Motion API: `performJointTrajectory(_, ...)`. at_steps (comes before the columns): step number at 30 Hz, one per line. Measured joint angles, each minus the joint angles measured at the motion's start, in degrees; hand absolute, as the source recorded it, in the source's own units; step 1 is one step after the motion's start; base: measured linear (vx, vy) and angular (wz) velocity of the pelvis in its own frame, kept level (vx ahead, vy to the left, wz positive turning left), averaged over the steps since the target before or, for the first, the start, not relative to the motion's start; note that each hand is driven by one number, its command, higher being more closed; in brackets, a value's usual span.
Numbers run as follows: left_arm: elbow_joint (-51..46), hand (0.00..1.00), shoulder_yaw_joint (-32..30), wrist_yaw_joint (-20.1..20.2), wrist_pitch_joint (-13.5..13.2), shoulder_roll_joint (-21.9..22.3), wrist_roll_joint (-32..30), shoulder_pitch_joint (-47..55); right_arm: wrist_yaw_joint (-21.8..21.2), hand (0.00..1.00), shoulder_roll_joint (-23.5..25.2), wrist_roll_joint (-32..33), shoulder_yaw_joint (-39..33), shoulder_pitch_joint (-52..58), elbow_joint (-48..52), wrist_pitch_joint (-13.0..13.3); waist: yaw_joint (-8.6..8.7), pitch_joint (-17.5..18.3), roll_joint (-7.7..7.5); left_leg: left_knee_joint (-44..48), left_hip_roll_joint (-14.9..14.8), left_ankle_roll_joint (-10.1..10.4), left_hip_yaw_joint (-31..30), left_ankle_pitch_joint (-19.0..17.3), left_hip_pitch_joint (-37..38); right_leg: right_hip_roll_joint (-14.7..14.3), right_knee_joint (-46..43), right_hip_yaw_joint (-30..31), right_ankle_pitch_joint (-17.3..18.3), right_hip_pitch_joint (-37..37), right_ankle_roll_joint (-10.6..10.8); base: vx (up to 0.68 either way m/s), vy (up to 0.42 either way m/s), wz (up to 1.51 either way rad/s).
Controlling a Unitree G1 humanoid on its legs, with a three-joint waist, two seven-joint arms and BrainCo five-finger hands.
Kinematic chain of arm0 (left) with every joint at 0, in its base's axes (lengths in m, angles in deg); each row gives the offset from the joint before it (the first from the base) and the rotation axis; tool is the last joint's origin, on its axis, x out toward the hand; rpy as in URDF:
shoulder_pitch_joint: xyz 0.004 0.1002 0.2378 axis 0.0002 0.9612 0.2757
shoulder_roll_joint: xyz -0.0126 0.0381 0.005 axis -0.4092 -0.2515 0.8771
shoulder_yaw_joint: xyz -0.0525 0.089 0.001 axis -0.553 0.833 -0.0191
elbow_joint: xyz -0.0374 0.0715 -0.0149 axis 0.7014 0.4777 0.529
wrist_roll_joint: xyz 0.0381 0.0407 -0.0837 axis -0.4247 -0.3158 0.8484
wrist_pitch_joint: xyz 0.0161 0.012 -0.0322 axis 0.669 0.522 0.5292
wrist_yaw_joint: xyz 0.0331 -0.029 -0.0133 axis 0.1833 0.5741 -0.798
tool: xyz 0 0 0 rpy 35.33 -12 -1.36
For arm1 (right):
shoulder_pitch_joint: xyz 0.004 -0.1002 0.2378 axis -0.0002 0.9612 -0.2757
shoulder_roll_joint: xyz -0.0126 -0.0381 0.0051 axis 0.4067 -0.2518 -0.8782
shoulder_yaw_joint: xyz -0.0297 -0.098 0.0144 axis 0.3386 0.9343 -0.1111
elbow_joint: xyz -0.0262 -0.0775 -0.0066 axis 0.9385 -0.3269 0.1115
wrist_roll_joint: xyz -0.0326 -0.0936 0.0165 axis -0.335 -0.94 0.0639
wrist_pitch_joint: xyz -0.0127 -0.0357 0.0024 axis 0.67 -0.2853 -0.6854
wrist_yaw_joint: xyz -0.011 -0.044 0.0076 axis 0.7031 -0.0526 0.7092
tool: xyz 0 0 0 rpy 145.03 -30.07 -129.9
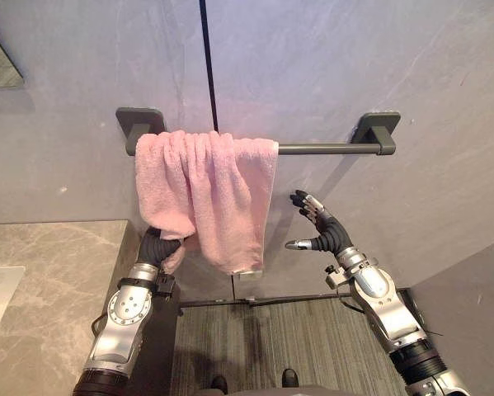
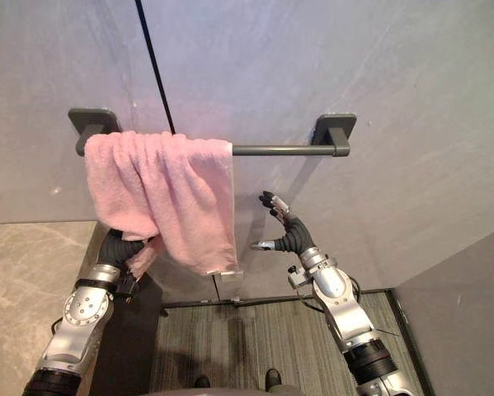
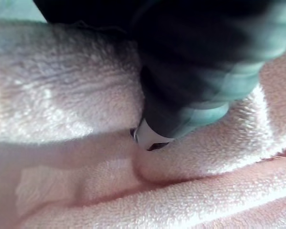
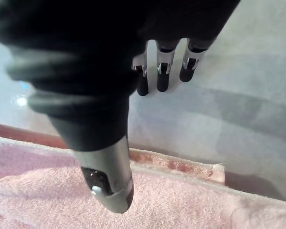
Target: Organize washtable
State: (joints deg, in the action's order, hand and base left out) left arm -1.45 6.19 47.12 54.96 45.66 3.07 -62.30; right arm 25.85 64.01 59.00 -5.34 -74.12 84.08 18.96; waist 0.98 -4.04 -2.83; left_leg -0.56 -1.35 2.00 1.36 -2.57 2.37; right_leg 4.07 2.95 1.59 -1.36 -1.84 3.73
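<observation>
My count: one pink towel (image 1: 205, 198), one towel bar (image 1: 321, 149), two wall mounts (image 1: 139, 121), one marble bench (image 1: 57, 272), one dark wall seam (image 1: 207, 66). Robot hands: two, left hand (image 1: 160, 246) and right hand (image 1: 322, 231).

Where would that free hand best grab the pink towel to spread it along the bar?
Probably its right hanging edge, pinched from the right side. That edge of the pink towel hangs straight and free beside the open right hand, with bare bar beyond; its left part is bunched over the left hand.
</observation>
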Motion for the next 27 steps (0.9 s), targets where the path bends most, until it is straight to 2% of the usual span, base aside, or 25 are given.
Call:
performJointTrajectory(11, 0.0, 1.0, 1.6, 0.0, 0.0, -0.1, 1.0, -0.2, 0.7, 0.0, 0.2, 0.5, 5.1, -7.0, -3.4, -0.1, -0.57, 0.0, -0.01, -1.0, -0.1, 0.1, -2.2, 1.7, -0.6, -0.1, -0.5, -2.0, 0.0, 0.2, -0.1, -0.04, -0.017, 0.11)
performJointTrajectory(12, 0.0, 1.0, 1.7, 0.0, 0.0, -0.1, 1.0, -0.2, 0.7, 1.0, 0.2, 0.6, 5.8, -7.4, -3.5, -0.1, -0.72, 0.0, -0.02, -1.0, -0.1, 0.1, -2.3, 1.7, -0.6, -0.1, -0.5, -2.0, 0.0, 0.2, -0.1, -0.03, -0.006, 0.02)
performJointTrajectory(17, 0.0, 1.0, 2.7, 0.0, 0.0, -0.1, 2.1, -1.0, 0.8, 1.0, 0.9, 1.0, 6.8, -8.6, -4.9, -0.2, -1.83, 0.1, -0.09, -1.1, -0.1, 0.2, -2.5, 1.7, -0.8, -0.1, -0.5, -2.2, 0.0, 0.3, -0.1, -0.01, -0.002, 0.01)
performJointTrajectory(27, 0.0, 1.0, 3.7, 0.1, 0.0, -0.2, 2.2, -1.9, 0.8, 1.0, 3.0, 2.2, 6.9, -11.5, -6.4, -0.2, -1.94, 0.7, -0.58, -1.2, -0.1, 0.3, -2.8, 2.0, -1.9, -0.1, -0.2, -2.7, 0.0, 1.1, -0.1, 0.0, -0.004, 0.02)
